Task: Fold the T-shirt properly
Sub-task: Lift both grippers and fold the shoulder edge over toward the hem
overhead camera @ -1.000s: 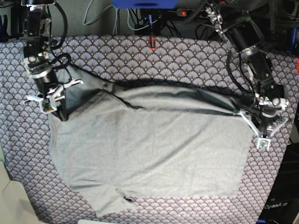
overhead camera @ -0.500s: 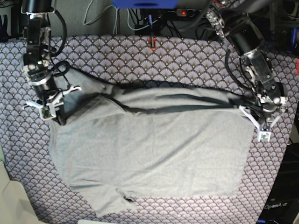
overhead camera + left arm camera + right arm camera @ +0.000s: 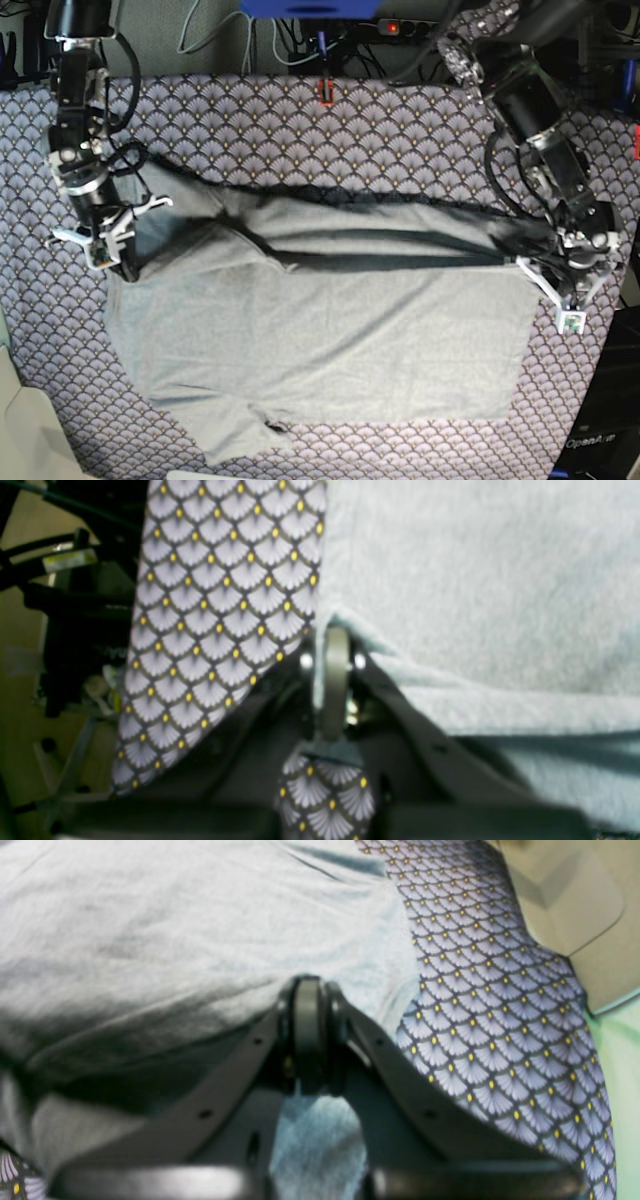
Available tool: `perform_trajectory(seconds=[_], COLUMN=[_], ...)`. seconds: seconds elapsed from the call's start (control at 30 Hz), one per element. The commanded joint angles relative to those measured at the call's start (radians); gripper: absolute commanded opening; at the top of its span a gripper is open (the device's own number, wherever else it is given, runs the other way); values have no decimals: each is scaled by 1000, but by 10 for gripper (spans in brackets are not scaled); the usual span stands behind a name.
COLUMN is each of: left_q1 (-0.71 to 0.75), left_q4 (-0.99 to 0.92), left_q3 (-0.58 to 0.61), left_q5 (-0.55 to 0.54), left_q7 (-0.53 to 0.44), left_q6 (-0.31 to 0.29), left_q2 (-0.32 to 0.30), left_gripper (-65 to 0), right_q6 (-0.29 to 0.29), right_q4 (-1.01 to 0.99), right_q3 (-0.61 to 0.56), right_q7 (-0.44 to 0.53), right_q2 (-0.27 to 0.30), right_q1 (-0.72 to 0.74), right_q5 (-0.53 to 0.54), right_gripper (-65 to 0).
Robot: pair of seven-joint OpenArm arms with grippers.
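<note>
The light grey T-shirt [image 3: 330,340] lies spread across the purple scallop-patterned tablecloth [image 3: 300,120]. Its far edge is raised off the cloth, with a dark shadow band beneath it. My left gripper [image 3: 530,262] is at the right of the base view, shut on the shirt's far right corner. The left wrist view shows its pads [image 3: 334,645] pinching the T-shirt [image 3: 475,570]. My right gripper [image 3: 127,266] is at the left, shut on the far left part near the sleeve. In the right wrist view its gripper [image 3: 308,990] clamps the T-shirt [image 3: 150,940].
A red clamp [image 3: 325,92] and cables sit at the table's far edge, under a blue item [image 3: 310,8]. A pale object [image 3: 30,430] lies off the near left corner. The table's right edge is close behind my left gripper.
Both grippers have drawn the shirt's far edge slightly toward the near side. The dark shadow band under that edge has grown longer and wider.
</note>
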Motion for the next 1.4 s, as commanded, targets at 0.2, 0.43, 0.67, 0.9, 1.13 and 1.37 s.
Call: perform_trajectory(seconds=[0.2,0.43,0.67,0.9,1.13,1.37], left_q1=[-27,-47,-47,-47,-47,-49], left_q4=[-29,-89,-90,-90,-90,-90], left_q3=[-1,-4,2,2,2,2], left_q5=[-5,-5,-8,-11,-6,-8], left_q7=[-17,-58,-92,-92,-92,-92], left_q6=[5,5,5,5,5,5], left_q2=[-41,-62,-56,-56,-56,-56], left_gripper=[-650,-650,-650,-650,-650,-650], right_q6=[0,0,2,2,2,2], right_q4=[17,-45,-49,-87,-85,-85], right_q3=[0,-1,-1,-1,-1,-1], right_q7=[23,23,23,25,23,23], right_q2=[9,9,-5,-5,-3,0], right_q1=[24,72,94,100,98,100], right_q5=[5,-24,-50,-50,-50,-52], right_gripper=[-650,-650,-650,-650,-650,-650])
